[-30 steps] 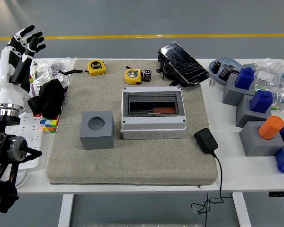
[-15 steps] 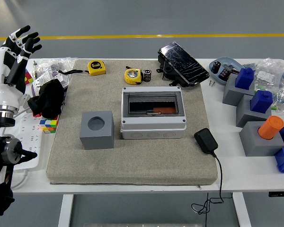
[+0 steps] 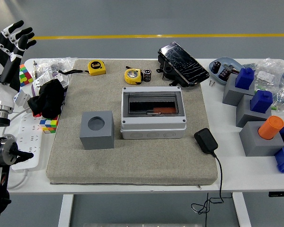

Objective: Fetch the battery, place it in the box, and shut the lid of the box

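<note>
At the worktop's [image 3: 132, 187] far left the left hand [image 3: 7, 52] hung raised, fingers spread, holding nothing. The battery [image 3: 147, 74] stood well apart, beside a tape measure [image 3: 133, 75]. The box [image 3: 153, 114] lid looked shut, perhaps blocking insertion; a long reach risked knocking the tape

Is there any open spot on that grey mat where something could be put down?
Yes: the mat's front strip, between the grey cube, the box and the black adapter, is bare. Its far edge with the tape measures and battery is crowded.
</note>
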